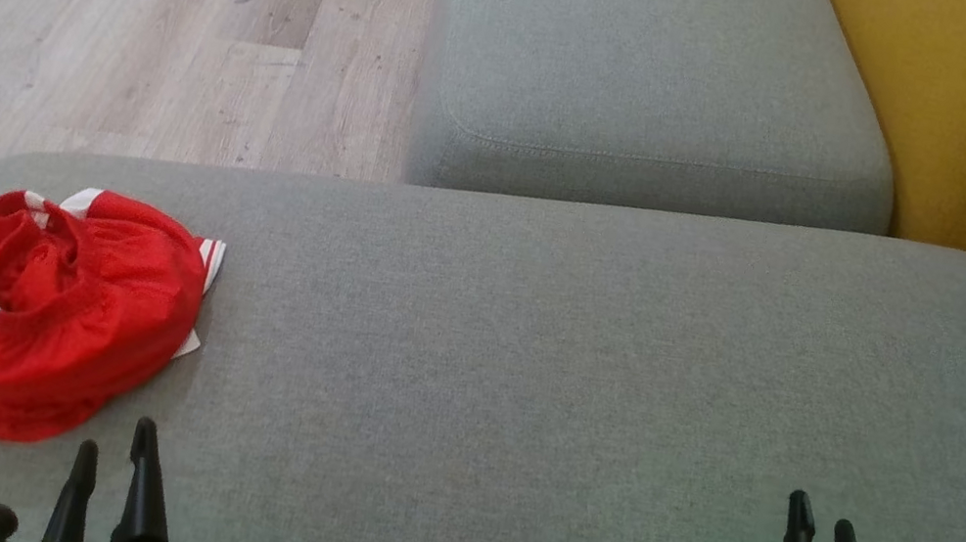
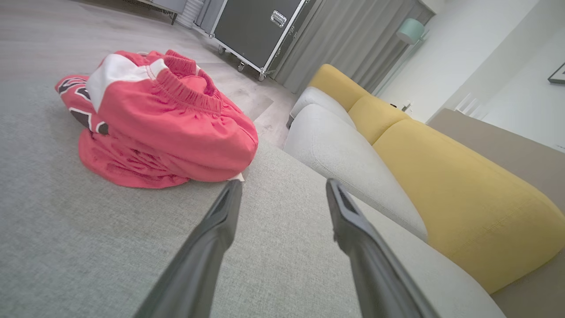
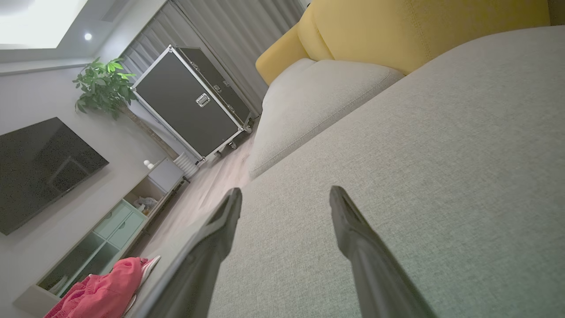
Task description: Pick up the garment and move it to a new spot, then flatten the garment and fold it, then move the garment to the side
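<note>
Evidently all steps remain: the garment point(image 1: 54, 310) lies crumpled, near left. Our left gripper point(image 1: 116, 435) and right gripper point(image 1: 821, 510) stand parted, empty.

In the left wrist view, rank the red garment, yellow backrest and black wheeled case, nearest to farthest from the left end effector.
1. red garment: just ahead, at left.
2. yellow backrest: off to the right.
3. black wheeled case: far behind the garment.
</note>
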### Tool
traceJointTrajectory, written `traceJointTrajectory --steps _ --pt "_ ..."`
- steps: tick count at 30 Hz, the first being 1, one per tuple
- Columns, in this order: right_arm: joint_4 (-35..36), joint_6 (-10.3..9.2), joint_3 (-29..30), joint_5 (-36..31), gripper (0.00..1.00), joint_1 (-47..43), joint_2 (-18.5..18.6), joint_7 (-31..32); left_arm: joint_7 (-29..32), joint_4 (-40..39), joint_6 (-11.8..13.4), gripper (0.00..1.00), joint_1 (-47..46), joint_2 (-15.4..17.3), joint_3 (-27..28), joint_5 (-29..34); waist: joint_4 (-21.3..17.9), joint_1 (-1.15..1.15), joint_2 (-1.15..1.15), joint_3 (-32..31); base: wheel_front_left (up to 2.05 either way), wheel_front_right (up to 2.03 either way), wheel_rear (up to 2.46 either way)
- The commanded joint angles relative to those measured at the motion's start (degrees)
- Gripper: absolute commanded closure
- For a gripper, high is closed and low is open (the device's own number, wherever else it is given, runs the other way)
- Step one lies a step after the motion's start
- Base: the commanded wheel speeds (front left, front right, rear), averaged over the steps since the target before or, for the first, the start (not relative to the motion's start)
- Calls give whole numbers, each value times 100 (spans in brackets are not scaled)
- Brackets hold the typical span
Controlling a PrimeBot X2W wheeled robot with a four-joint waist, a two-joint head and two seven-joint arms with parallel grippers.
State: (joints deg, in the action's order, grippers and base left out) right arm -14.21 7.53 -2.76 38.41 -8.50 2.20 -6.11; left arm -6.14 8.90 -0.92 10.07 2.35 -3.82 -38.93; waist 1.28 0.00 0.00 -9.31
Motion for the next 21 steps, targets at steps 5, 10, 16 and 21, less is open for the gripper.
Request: traceJointTrajectory --steps 5,10,16,21 --pt "245 -3 -159 -473 0 124 49 -152 -153 -276 85 0 -106 40 20 516 14 0 0 -60 0 0 0" --pt "269 -3 -210 -806 0 68 51 -237 -237 -317 121 0 -42 42 -14 896 23 0 0 -115 0 0 0" --pt "285 -3 -256 -1240 0 -12 53 -338 -338 -365 166 0 53 44 -40 1336 34 0 0 -201 0 0 0" --pt "278 -3 -279 -1606 0 -74 56 -422 -422 -409 223 0 124 45 -73 1722 45 0 0 -274 0 0 0"
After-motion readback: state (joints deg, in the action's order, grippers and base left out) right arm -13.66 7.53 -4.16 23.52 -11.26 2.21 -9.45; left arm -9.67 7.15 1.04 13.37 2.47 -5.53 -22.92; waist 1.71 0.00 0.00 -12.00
